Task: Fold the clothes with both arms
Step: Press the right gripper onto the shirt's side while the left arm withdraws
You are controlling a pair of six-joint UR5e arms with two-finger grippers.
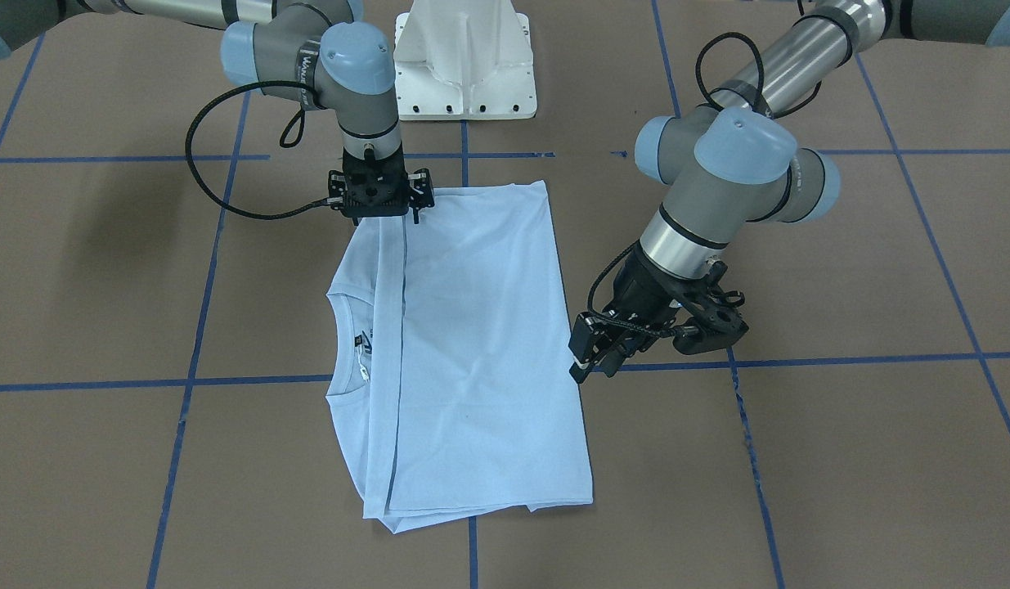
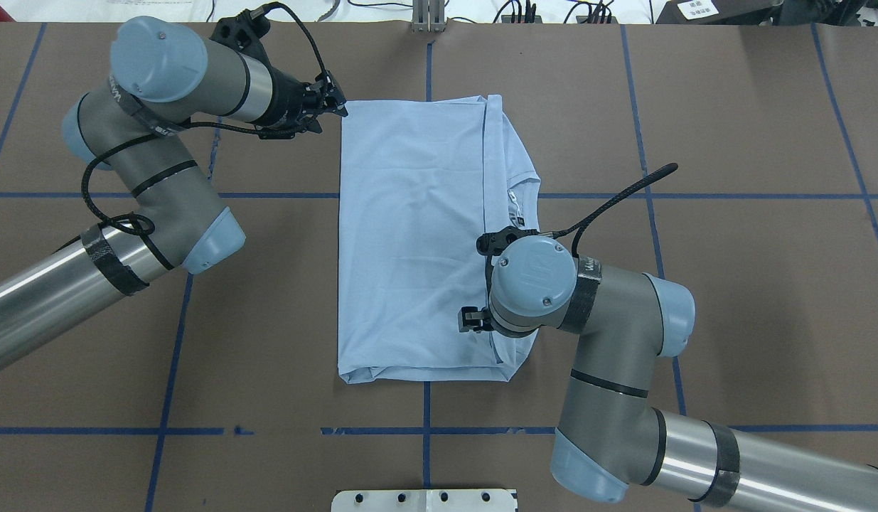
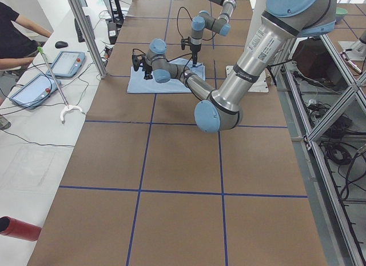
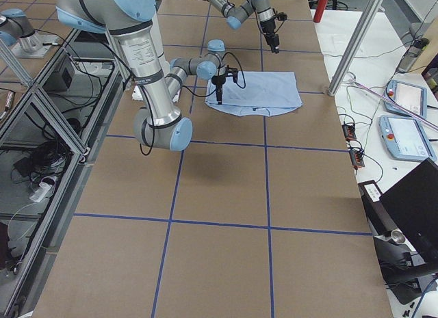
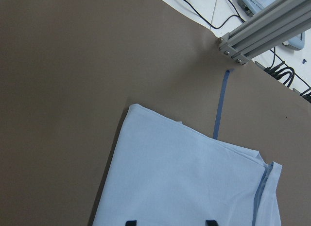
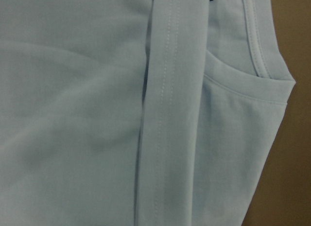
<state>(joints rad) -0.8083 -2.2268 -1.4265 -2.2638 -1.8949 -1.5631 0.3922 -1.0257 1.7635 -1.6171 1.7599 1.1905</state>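
Light blue T-shirt (image 1: 472,327), partly folded, is flanked by left gripper (image 1: 593,364), jaws spread, and right gripper (image 1: 382,211) — jaws wide open; edges should be pinched evenly, lifted together.

Nothing reads cleanly. White lettering runs along the grey wrist sleeve of the right arm (image 1: 308,61) and along the left arm (image 3: 260,44), too small and cut off to spell out. The dark neck label (image 1: 357,340) of the T-shirt (image 1: 472,343) carries pale marks, illegible. A white card (image 2: 698,8) beyond the bench's (image 2: 766,320) far right edge bears dark print, unreadable.
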